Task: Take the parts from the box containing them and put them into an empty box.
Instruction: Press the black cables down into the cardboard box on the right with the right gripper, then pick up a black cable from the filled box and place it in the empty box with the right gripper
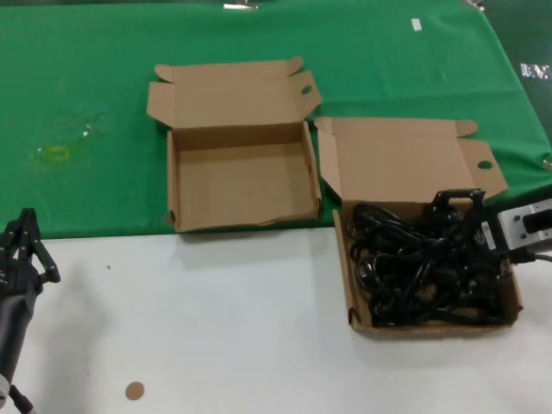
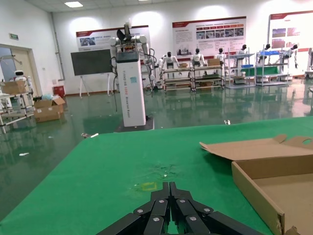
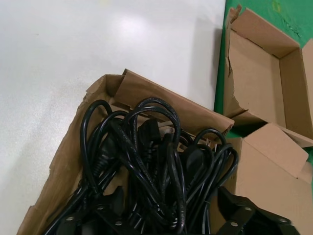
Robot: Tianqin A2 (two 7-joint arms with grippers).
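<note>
The box containing the parts (image 1: 352, 285) sits at the right on the white table, lid folded back. It holds a tangle of black power cords (image 1: 414, 267), also seen in the right wrist view (image 3: 146, 147). The empty box (image 1: 241, 185) lies open to its left on the green cloth, and shows in the right wrist view (image 3: 254, 73) and the left wrist view (image 2: 259, 191). My right gripper (image 1: 455, 237) is down in the cord box at its far right side, open, with its fingers (image 3: 110, 203) straddling several cords. My left gripper (image 1: 21, 250) is shut and empty at the table's lower left, also seen in its wrist view (image 2: 169, 188).
A green cloth (image 1: 86, 86) covers the far half of the table and the near half is white (image 1: 216, 328). A small brown disc (image 1: 134, 391) lies near the front edge. A yellowish mark (image 1: 56, 153) is on the cloth at the left.
</note>
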